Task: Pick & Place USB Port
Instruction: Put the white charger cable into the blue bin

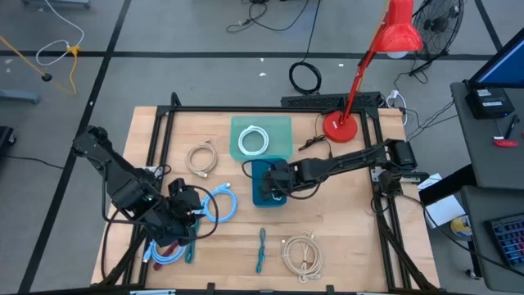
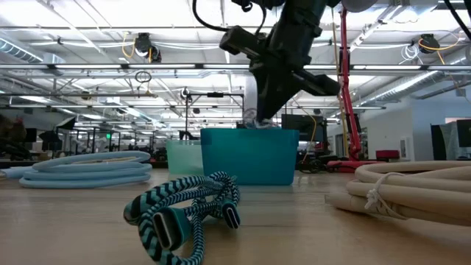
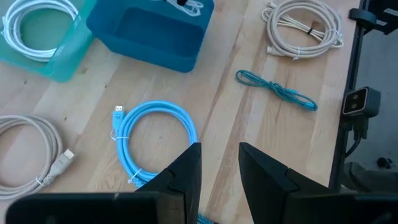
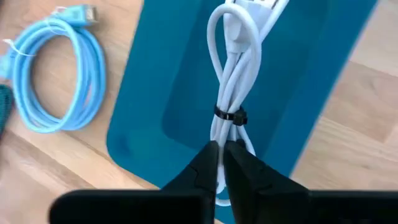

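A white USB cable bundle (image 4: 231,74), bound by a black tie (image 4: 230,116), hangs over the dark teal bin (image 1: 264,197). My right gripper (image 4: 221,163) is above that bin, shut on the bundle; the low view shows it (image 2: 263,110) just above the bin's rim (image 2: 250,132). My left gripper (image 3: 219,163) is open, raised over the table's near left part, beside a light blue cable coil (image 3: 155,134) that lies flat on the wood. A light green bin (image 1: 260,138) behind the teal one holds a white coil. My right gripper pinches the white cable bundle between its two fingers (image 4: 202,163) at the looped end just past the black tie (image 4: 219,134). The fingers come from above, pointing down, along the bundle. The bundle hangs below them into the teal bin; whether its lower end touches the bin floor I cannot tell.
On the table lie a beige cable (image 1: 201,158) at far left, a teal braided cable (image 1: 261,250) and a beige coil (image 1: 303,256) near the front edge, and another blue cable (image 1: 168,254) under the left arm. A red lamp base (image 1: 338,125) stands at the far right.
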Motion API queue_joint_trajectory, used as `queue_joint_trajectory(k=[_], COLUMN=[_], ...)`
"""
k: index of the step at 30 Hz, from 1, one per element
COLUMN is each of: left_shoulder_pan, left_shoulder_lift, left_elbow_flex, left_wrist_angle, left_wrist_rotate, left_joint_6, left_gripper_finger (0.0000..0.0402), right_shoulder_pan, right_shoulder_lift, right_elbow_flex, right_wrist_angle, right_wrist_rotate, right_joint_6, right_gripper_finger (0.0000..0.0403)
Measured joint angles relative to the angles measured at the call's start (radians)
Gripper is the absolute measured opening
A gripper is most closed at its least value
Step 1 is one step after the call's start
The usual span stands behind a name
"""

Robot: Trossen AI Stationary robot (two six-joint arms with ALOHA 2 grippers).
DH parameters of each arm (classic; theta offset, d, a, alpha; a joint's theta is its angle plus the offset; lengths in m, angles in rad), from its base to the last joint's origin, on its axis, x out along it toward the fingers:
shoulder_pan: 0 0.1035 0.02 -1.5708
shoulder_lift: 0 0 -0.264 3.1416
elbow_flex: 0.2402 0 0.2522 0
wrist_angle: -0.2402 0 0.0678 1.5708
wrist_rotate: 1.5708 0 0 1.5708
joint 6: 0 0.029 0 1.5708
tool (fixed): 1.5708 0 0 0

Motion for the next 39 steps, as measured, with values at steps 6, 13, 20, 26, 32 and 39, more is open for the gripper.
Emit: queue_joint_trajectory(k=[6,13,20,26,32,39], left_shoulder_pan=[-0.016,-0.032,-0.032,-0.039,-0.056,-0.068], left_shoulder_lift=[0.000,0.000,0.000,0.000,0.000,0.000], left_elbow_flex=[0.000,0.000,0.000,0.000,0.000,0.000], left_wrist_angle=[-0.003,-0.007,-0.008,-0.042,-0.095,-0.114], left_wrist_rotate=[-0.009,-0.029,-0.029,-0.029,-0.028,-0.030], left_joint_6=[-0.012,-0.025,-0.028,-0.041,-0.072,-0.081], left_gripper_finger=[0.0108,0.0108,0.0108,0.0108,0.0108,0.0108], right_shoulder_pan=[-0.004,-0.021,-0.037,-0.036,0.003,0.084], right_shoulder_lift=[-0.001,-0.004,-0.040,-0.066,-0.077,-0.121], right_elbow_flex=[0.000,0.000,0.000,0.000,-0.001,0.000], right_wrist_angle=[0.003,0.111,0.352,0.219,0.063,-0.017], right_wrist_rotate=[0.023,0.025,0.024,-0.009,-0.149,-0.139], right_joint_6=[-0.009,-0.048,-0.130,-0.173,-0.169,-0.150], right_gripper_finger=[0.0068,0.0117,0.0129,0.0115,0.0074,0.0009])
